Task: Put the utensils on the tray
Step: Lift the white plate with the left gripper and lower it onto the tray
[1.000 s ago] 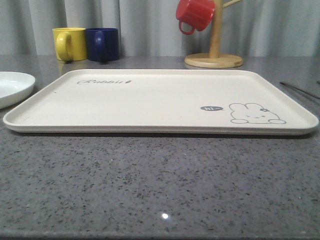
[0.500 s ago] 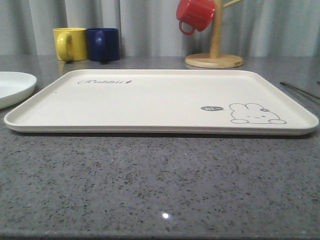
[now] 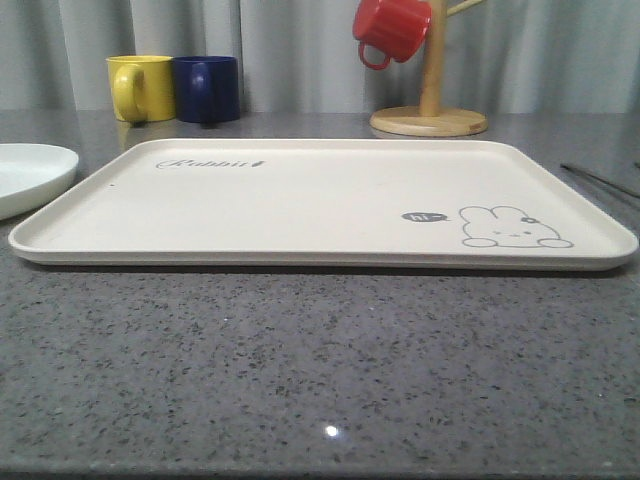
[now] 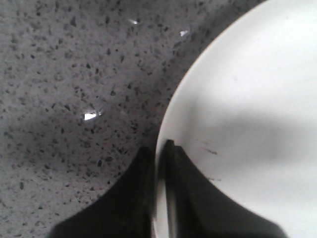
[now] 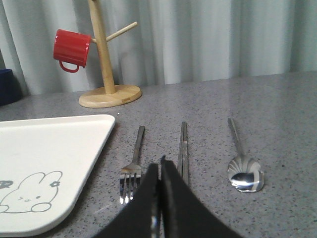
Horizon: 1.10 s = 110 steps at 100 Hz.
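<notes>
Surface (image 3: 320, 380) first: grey speckled stone, wide, everything sits on it. Biggest item is the tray (image 3: 300, 195), cream, low rim, rabbit drawing at its near right corner, lying flat mid-surface w/ nothing on it yet, so my read is the job's barely begun.

Next down: the plate (image 3: 30, 175), white, shallow, just left of the tray, not touching it as far as I can tell. My left claw (image 4: 159, 163) has it: in the left wrist view the dark fingers are pinched on the rim, one outside, one inside the bowl. Rim grip makes sense, a flat plate gives nothing else to bite.

Behind the tray: wooden mug tree (image 3: 430, 105) w/ red mug (image 3: 392, 30) hung on it, yellow mug (image 3: 138, 88) and blue mug (image 3: 205, 88) side by side at back left. Not mine to move.

Now small stuff, right of the tray on bare surface: fork (image 5: 132, 168), chopsticks (image 5: 183, 151), spoon (image 5: 242, 163), laid parallel, handles pointing away, well apart from each other, easy to pick singly. My right claw (image 5: 159, 198) hangs low over them, between fork and chopsticks, fingers pressed together, gripping nothing.

Guess: plate goes onto the tray first, a slide or a lift over that rim; risk is the plate slipping from a thin edge pinch.
</notes>
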Tool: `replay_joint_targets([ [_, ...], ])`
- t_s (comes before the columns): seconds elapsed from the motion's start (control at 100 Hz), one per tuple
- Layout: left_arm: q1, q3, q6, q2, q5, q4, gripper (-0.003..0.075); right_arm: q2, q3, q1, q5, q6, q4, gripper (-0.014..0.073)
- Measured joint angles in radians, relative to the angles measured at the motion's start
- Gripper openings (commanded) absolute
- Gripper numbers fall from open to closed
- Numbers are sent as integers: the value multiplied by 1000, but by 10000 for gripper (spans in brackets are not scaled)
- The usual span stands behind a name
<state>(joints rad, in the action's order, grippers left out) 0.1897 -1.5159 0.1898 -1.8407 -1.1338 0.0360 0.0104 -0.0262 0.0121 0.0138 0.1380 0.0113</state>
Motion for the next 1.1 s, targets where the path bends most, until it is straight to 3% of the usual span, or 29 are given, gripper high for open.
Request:
replay_joint_targets([
  [0.2, 79, 10, 57, 35, -18, 97, -17, 0, 0, 0, 0, 0, 0, -69],
  [0.43, 194, 10, 190, 156, -20, 317, -17, 0, 0, 0, 0, 0, 0, -69],
  [0.63, 205, 10, 264, 239, -31, 487, -18, 0, 0, 0, 0, 0, 0, -69],
  [0.77, 134, 10, 290, 251, -37, 564, -18, 0, 0, 0, 0, 0, 0, -69],
  [1.1, -201, 10, 294, 183, 25, 592, -18, 0, 0, 0, 0, 0, 0, -69],
])
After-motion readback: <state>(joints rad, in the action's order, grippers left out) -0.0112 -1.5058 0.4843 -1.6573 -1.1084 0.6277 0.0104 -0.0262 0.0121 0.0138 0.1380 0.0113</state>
